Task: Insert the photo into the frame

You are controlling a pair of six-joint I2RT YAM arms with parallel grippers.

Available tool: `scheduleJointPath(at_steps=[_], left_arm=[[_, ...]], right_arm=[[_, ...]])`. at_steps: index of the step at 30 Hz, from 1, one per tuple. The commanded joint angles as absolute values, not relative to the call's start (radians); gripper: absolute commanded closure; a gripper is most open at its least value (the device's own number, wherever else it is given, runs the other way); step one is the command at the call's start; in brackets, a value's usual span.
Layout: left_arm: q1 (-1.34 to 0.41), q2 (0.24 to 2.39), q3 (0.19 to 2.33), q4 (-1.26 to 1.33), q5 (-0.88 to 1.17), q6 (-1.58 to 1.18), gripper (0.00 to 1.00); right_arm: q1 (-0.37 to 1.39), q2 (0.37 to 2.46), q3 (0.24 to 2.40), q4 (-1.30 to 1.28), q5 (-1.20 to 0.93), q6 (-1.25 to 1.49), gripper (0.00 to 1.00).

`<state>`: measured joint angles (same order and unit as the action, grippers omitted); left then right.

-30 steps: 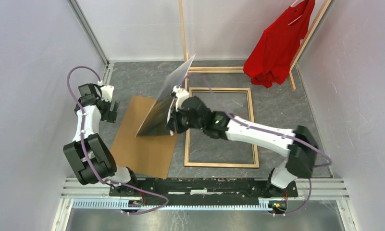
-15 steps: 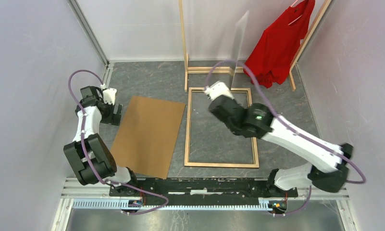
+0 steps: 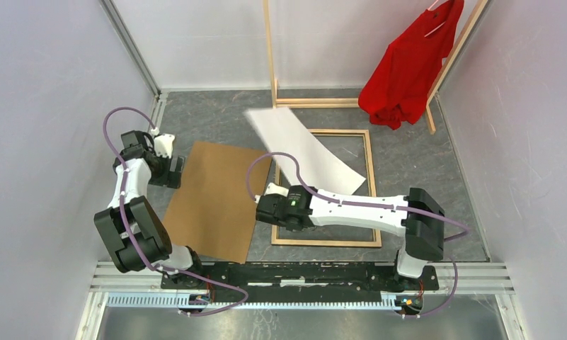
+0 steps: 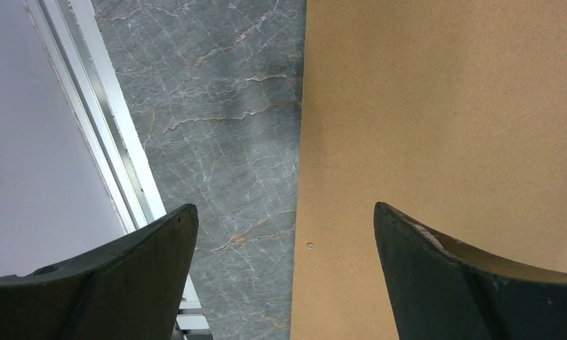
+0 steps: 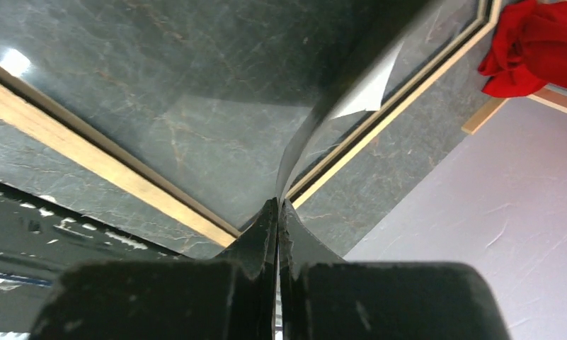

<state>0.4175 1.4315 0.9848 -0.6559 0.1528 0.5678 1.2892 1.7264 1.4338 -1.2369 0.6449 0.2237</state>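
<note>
The photo (image 3: 305,150) hangs tilted over the left part of the frame, plain white back up, its far corner past the frame's far-left corner. My right gripper (image 5: 278,205) is shut on the photo's thin near edge (image 5: 294,152); in the top view its fingertips are hidden under the wrist (image 3: 284,209). The frame (image 3: 371,177) lies flat on the grey floor, light wood side up, and a rail of the frame (image 5: 89,152) crosses the right wrist view. My left gripper (image 3: 174,170) (image 4: 284,209) is open and empty above the left edge of the brown backing board (image 3: 216,202).
The backing board (image 4: 443,106) lies flat left of the frame. A wooden clothes rack (image 3: 270,57) with a red shirt (image 3: 408,67) stands at the back right. Walls close in left, right and behind. A metal rail (image 3: 301,273) runs along the near edge.
My right arm swung the photo from standing upright at the back down to a low tilt over the frame, white back up. The left gripper edged right towards the board.
</note>
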Motion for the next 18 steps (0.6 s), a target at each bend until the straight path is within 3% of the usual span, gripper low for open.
scheduleJointPath(at_steps=[1,11,18], left_arm=[[0.418,1.4,0.974,-0.645,0.185,0.556,0.0],[0.338,1.358,0.921,-0.624,0.194,0.531,0.0],[0.258,1.317,0.886,-0.617,0.168,0.503,0.0]], right_arm=[[1.295,1.728,1.402,-1.218,0.604,0.312,1.0],[1.264,1.527,1.158,-0.935,0.193,0.63,1.0],[1.266,1.414,1.088,-0.931,0.191,0.95,1.0]])
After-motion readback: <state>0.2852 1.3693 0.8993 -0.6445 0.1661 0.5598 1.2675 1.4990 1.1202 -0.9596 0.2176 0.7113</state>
